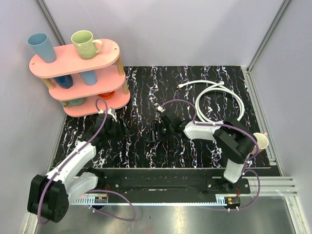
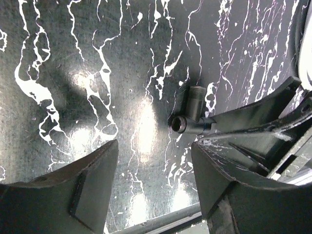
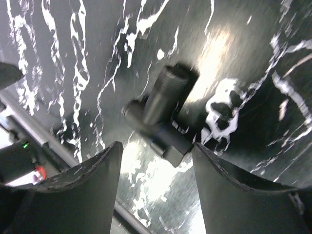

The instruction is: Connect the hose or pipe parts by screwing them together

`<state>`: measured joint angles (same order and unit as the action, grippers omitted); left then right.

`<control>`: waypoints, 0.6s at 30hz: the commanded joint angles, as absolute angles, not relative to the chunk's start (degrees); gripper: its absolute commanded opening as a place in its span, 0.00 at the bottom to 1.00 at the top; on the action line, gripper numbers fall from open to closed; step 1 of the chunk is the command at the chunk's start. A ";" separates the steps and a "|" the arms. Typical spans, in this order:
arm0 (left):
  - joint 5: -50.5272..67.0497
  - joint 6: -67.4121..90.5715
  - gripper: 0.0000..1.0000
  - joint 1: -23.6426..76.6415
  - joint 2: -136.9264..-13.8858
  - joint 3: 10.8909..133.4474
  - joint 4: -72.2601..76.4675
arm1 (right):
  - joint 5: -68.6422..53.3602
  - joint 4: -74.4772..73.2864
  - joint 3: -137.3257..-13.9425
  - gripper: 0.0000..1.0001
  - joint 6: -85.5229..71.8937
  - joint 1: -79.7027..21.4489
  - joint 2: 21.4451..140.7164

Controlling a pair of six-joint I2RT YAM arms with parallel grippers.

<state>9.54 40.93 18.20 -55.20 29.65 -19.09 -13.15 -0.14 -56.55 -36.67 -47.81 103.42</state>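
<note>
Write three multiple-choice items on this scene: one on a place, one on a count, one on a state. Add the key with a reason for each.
1. Where does the thin white flexible hose lie?
A. on the far right part of the black marbled mat
B. hanging off the near edge
C. wound around an arm

2. How many cups stand on the top tier of the pink three-tier shelf?
A. one
B. two
C. four

3. How is the left end effector?
A. shut on the hose
B. shut on nothing
C. open, with nothing between its fingers

Key:
1 A: it lies coiled on the mat's far right.
2 B: only a blue tumbler and a green mug stand there.
3 C: the fingers are apart and hold nothing.
</note>
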 commanded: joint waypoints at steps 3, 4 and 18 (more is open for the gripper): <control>12.66 40.52 0.66 17.32 -55.81 31.91 -18.19 | -19.33 14.29 -50.28 0.66 -49.37 -52.29 99.23; 12.74 40.69 0.66 17.23 -55.72 31.82 -18.02 | -19.86 15.98 -50.27 0.66 -50.18 -53.16 99.66; 10.37 41.05 0.71 15.74 -53.87 33.75 -21.88 | -16.54 5.77 -58.96 0.67 -36.27 -56.16 99.41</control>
<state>10.63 42.37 16.67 -53.74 29.93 -20.58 -20.64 15.18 -54.50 -48.51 -56.36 106.61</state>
